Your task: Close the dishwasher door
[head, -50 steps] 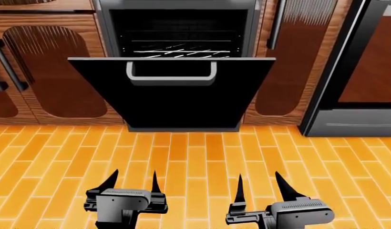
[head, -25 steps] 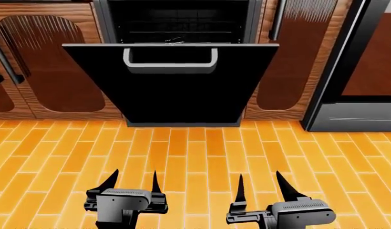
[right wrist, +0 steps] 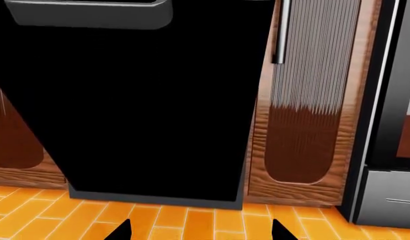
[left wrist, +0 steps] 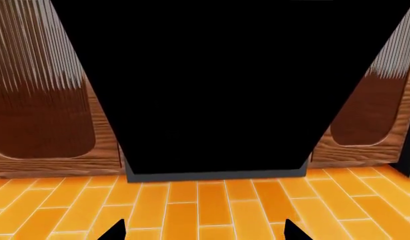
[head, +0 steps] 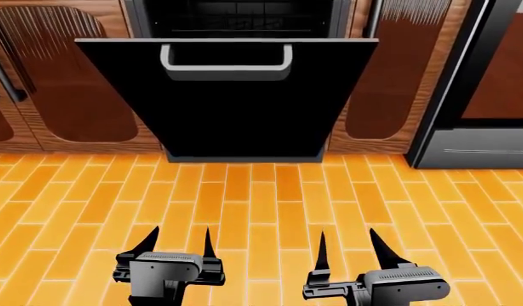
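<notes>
The dishwasher door (head: 231, 108) is a glossy black panel with a grey U-shaped handle (head: 226, 62). It hangs partly open, tilted out toward me, and the dark tub shows above its top edge. Both wrist views look at its black face (left wrist: 212, 95) (right wrist: 138, 110) from low over the floor. My left gripper (head: 178, 240) and right gripper (head: 349, 243) hover over the orange floor well short of the door. Both are open and hold nothing.
Brown wood cabinet doors (head: 62, 83) (head: 393, 76) flank the dishwasher. An oven (head: 491, 89) with a steel frame stands at the right. Orange plank floor (head: 261, 197) lies between me and the door.
The view has moved closer to the dishwasher and the door looms larger and higher in frame. The grippers keep their pose relative to the view.
</notes>
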You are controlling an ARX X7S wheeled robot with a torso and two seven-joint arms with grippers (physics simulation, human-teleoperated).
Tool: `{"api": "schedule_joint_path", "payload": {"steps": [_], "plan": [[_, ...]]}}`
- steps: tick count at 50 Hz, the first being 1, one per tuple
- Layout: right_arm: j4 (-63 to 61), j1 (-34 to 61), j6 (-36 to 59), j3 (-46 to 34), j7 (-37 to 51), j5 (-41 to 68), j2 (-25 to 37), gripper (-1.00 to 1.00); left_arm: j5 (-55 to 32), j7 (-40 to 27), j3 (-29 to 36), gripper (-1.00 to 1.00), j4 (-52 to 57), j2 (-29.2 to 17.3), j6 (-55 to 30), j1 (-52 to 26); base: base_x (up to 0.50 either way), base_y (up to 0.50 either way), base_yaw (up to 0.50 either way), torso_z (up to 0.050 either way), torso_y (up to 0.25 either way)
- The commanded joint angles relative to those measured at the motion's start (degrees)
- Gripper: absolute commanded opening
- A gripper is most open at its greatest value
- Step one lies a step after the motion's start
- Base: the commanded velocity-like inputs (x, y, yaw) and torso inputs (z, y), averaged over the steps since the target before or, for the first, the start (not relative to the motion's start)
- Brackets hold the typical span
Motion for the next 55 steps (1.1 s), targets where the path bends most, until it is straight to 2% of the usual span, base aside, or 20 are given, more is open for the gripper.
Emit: {"api": "schedule_joint_path", "payload": {"steps": [1, 55], "plan": [[-0.3, -0.1, 0.2, -0.2, 0.1, 0.3, 0.3, 1.0, -0.2, -0.2, 0.3, 1.0, 0.0, -0.2, 0.0, -0.1, 0.0, 0.0, 0.0, -0.05, 0.002], [-0.8, 0.0, 0.6, -1.0, 1.1, 1.1, 1.1, 1.0, -1.1, -1.2, 1.3, 1.0, 0.1, -1.1, 0.3, -0.3, 0.0, 0.0, 0.0, -0.05, 0.003]]}}
